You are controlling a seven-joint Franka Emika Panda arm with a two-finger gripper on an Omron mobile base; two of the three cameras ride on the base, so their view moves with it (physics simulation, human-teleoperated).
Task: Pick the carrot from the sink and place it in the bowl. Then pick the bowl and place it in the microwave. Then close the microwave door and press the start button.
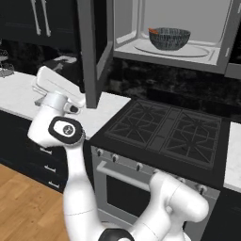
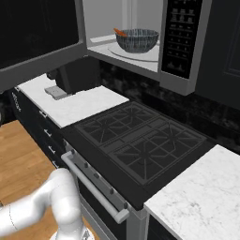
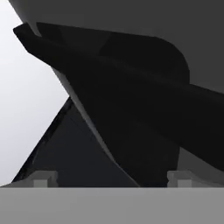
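Note:
The microwave (image 1: 214, 59) hangs above the stove with its door (image 1: 89, 52) swung open to the left. On its turntable stands the dark mottled bowl (image 1: 169, 38) (image 2: 137, 40). The orange carrot (image 1: 153, 31) (image 2: 120, 32) pokes over the bowl's left rim. The dark control strip (image 2: 183, 37) runs down the microwave's right side. My white hand (image 1: 56, 87) is at the outer face of the open door, just left of its lower edge. In the hand view my gripper (image 3: 113, 178) is open and empty, with the door's dark surface close in front. The sink is out of view.
A black gas stove (image 1: 164, 129) (image 2: 140, 140) sits below the microwave, with an oven handle (image 2: 93, 187) at its front. White counters (image 1: 19, 94) (image 2: 201, 197) flank it. A dark object (image 2: 75, 75) stands on the left counter under the door.

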